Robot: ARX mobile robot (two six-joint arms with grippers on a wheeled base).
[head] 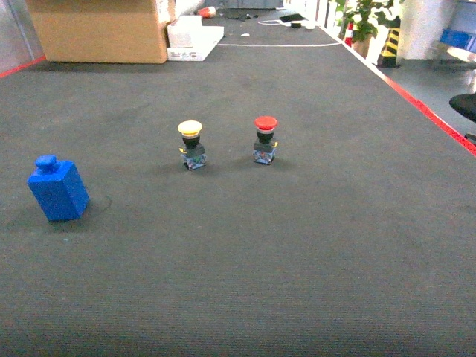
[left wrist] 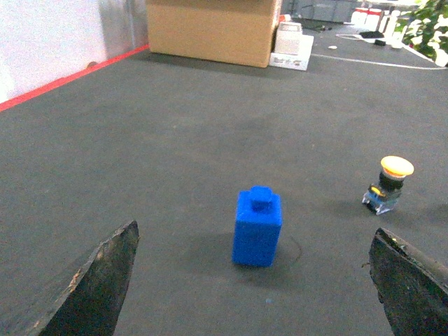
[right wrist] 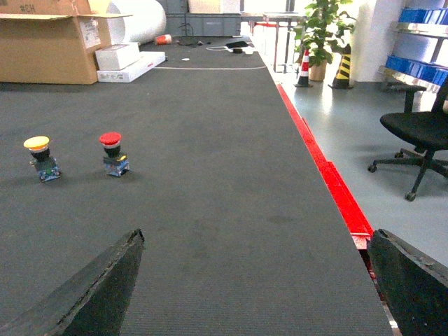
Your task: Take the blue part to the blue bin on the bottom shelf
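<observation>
Fingers of our left gripper (left wrist: pixel 255 280) stood spread wide, one dark tip at each lower corner of the left wrist view, with nothing between them. Our right gripper (right wrist: pixel 255 280) was spread the same way and held nothing, hanging over bare dark carpet (right wrist: pixel 210 210).

Ahead of the left gripper, in line with the gap between its fingers but apart from them, we saw the blue part (left wrist: pixel 257 227). It stood upright on the carpet, a small boxy block with a round stub on top. In the head view it sat at the far left (head: pixel 58 188), well apart from the two push buttons.

We judged the blue part to be light, stiff plastic, not fragile, with smooth faces that might slip a little under the pads. The best hold looked to be across the two flat side faces of the body, below the stub, low enough that it would not tip.

Farther off stood a yellow button (left wrist: pixel 390 185) and a red button (head: pixel 265 139), side by side. Beyond them were a cardboard box (head: pixel 100 30) and, off the carpet, an office chair (right wrist: pixel 420 133). We saw a shelf with blue bins at the far right of the right wrist view.
</observation>
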